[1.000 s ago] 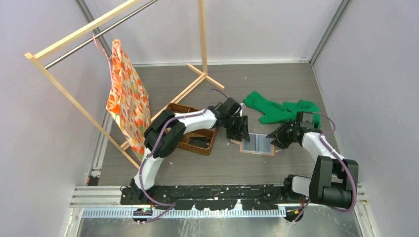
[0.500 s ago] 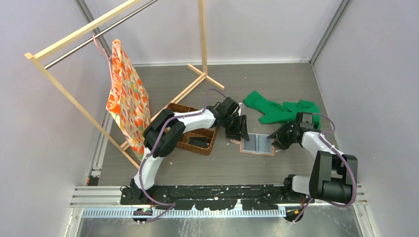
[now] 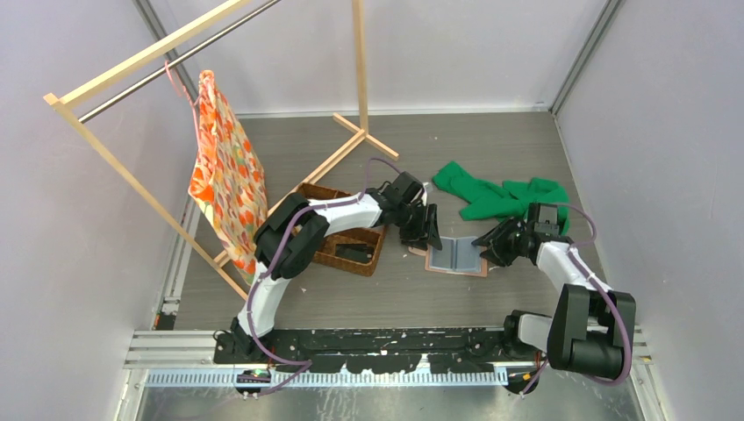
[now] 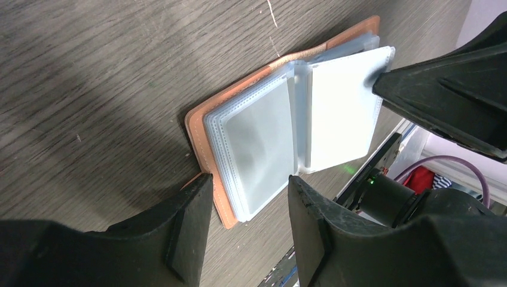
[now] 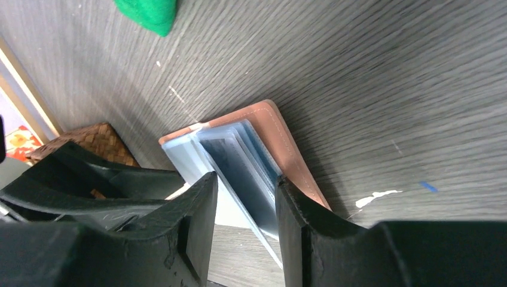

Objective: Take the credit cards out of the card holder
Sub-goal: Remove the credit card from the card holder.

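While the card holder (image 3: 456, 256) lies open on the bench (image 3: 386, 294), it sits between the two pairs of fingers, with its salmon cover down and its clear sleeves (image 4: 257, 143) facing up. The left fingers (image 4: 186, 230) stand apart over the holder's near edge. One tip meets the rim of the cover, the other overlaps the lower edge of the sleeve stack, and a corner of the holder fills the gap between them. One sleeve (image 4: 344, 113) stands raised from the spine, with a right fingertip touching its outer edge. The right fingers (image 5: 299, 230) are part way apart, and loose sleeve edges run into their gap. They do not pinch a sleeve. A green cloth (image 3: 491, 200) lies beyond the right fingers, apart from the holder. A woven basket (image 3: 355, 265) sits behind the left fingers, on the side away from the holder.
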`<state>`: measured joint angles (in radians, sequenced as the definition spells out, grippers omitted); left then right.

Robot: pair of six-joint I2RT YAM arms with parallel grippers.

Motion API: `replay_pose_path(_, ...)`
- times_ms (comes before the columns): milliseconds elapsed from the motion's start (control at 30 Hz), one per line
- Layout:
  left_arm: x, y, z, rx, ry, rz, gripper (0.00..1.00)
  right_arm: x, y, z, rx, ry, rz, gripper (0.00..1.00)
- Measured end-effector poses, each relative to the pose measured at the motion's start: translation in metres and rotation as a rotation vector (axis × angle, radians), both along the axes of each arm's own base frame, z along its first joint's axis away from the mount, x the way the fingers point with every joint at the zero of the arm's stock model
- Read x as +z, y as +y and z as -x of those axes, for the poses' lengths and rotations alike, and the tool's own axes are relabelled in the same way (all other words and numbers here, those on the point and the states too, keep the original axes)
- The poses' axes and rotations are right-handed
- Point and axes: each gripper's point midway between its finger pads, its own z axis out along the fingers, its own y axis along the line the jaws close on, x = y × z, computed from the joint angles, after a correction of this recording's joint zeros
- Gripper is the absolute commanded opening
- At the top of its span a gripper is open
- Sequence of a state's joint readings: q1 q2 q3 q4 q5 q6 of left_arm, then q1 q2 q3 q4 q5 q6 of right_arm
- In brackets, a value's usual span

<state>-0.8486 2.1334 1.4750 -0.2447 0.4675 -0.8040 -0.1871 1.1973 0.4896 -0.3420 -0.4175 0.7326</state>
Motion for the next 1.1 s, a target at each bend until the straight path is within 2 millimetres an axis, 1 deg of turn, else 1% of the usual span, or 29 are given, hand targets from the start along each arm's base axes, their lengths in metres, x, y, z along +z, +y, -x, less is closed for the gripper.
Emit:
replay_pose_path(200,0.000,0.000,0.000,-0.001,0.001,0.005,0.51,0.017,0.008,0.001,0.011,-0.044,-0.040,0.45)
replay_pose_path(300,0.000,0.000,0.000,-0.002,0.001,0.006,0.51,0.022,0.015,0.002,0.025,-0.055,-0.060,0.45)
replay_pose_path(567,0.001,-0.002,0.000,-0.002,-0.004,0.013,0.51,0.025,0.032,0.007,0.063,-0.040,-0.107,0.46)
replay_pose_path(867,0.003,-0.002,0.000,-0.003,-0.006,0.015,0.51,0.032,0.043,0.005,0.101,-0.050,-0.115,0.46)
replay_pose_path(1100,0.017,-0.003,-0.001,-0.004,-0.027,0.037,0.51,0.037,0.047,0.003,0.113,-0.061,-0.117,0.46)
